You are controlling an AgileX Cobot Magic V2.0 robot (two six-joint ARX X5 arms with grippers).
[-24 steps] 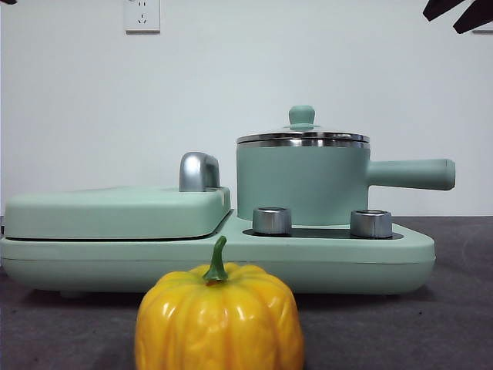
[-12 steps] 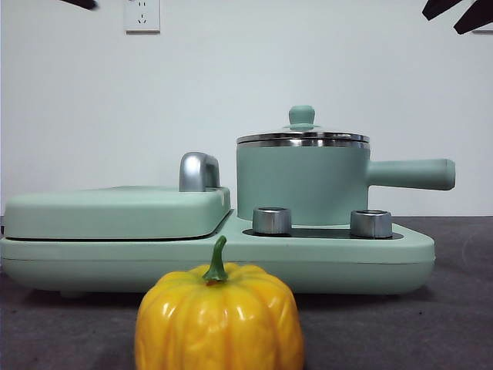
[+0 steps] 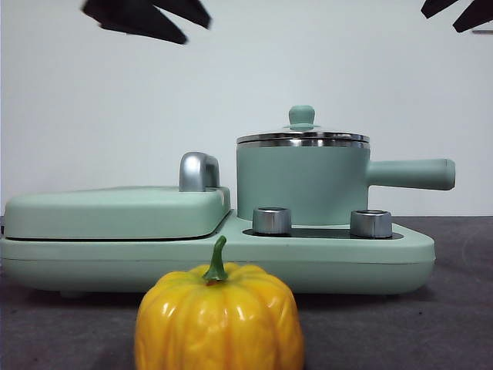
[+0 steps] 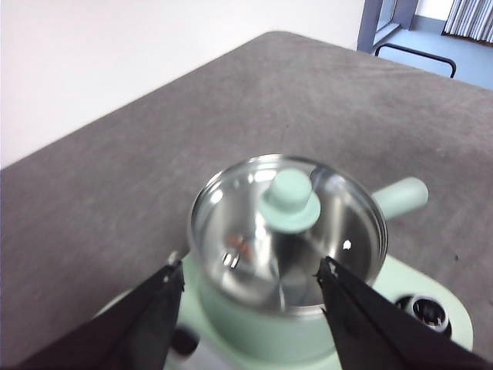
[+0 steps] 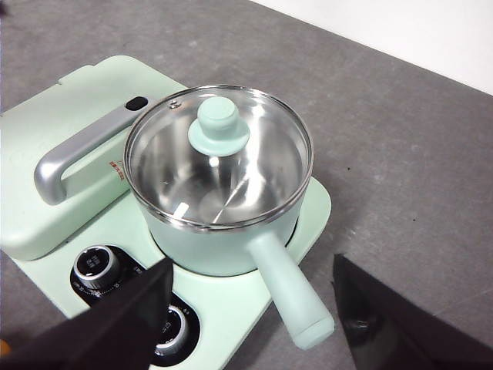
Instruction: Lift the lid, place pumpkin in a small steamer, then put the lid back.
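Observation:
The yellow-orange pumpkin (image 3: 219,317) with a green stem sits on the table at the very front, apart from both grippers. Behind it the mint-green small steamer (image 3: 300,185) stands on the right of the base unit. Its side handle (image 3: 412,173) points right. The glass lid (image 3: 302,137) rests on the steamer. My left gripper (image 3: 146,17) hangs high at the upper left, open. In its wrist view the left gripper (image 4: 252,266) is above the lid (image 4: 289,202). My right gripper (image 5: 253,264) waits open, high above the steamer (image 5: 223,250), and shows at the top right corner.
The wide mint-green base unit (image 3: 231,258) carries a flat hinged cover (image 3: 115,212) with a silver handle (image 3: 198,171) on its left. Two silver knobs (image 3: 272,220) (image 3: 370,223) stand in front of the steamer. Grey table cloth lies all around.
The left gripper has come into the front view from the top left corner, moving right and down toward the steamer. Pumpkin, lid and right gripper have not moved.

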